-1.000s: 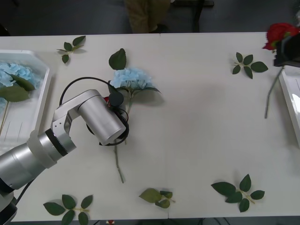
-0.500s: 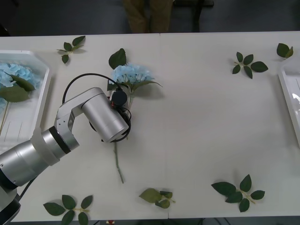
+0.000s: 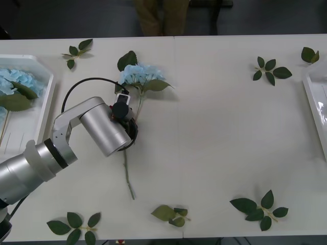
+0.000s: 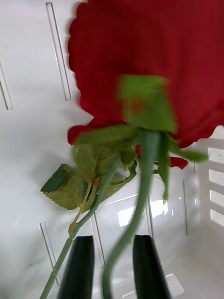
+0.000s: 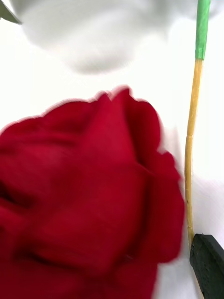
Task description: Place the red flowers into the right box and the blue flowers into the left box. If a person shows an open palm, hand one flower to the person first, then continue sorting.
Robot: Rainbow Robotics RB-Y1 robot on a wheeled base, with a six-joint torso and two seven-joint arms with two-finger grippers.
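White table point(image 3: 214, 132) runs across the whole front view. On it the silver left arm point(image 3: 56, 153) reaches in from the near left corner. Its forearm angles up and to the right and its wrist is bent down over the table.

The left box point(image 3: 30, 127) sits at the table's left edge with blue flowers point(image 3: 13, 81) lying inside. The right box point(image 3: 317, 109) shows at the right edge. In the right wrist view, the right gripper point(image 4: 113, 243) hangs over this tray's white floor, and a red rose point(image 4: 154, 60) rises in front of it. The rose's green stem passes through the gripper; the gripper is opening to release it.

The left gripper point(image 3: 122, 109) is low over the stem of a loose blue flower point(image 3: 140, 75), just below its head. The one black finger point(image 5: 207, 261) in the left wrist view sits out at the corner, as when spread, touching that yellow-green stem. A blurred red bloom point(image 5: 88, 187) lies close beside it.

Small leaf sprigs point(image 3: 258, 206) are scattered around the table's edges.
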